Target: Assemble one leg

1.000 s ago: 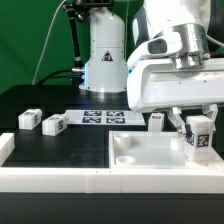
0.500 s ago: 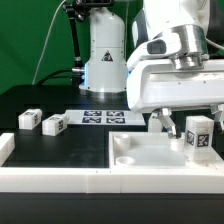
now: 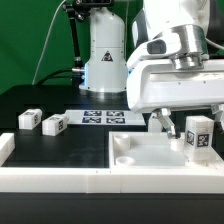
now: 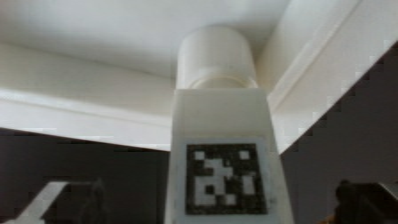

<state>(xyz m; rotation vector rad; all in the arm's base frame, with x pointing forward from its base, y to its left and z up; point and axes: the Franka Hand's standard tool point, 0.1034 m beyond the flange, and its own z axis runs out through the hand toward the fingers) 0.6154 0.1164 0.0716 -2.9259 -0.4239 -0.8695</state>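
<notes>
Since a second ago the jaws have spread apart and released the small white oblong leg with a black-and-white square tag (image 3: 199,138), which stands upright between them. It rests in a corner socket of the big white square tray-like panel (image 3: 150,160).
</notes>
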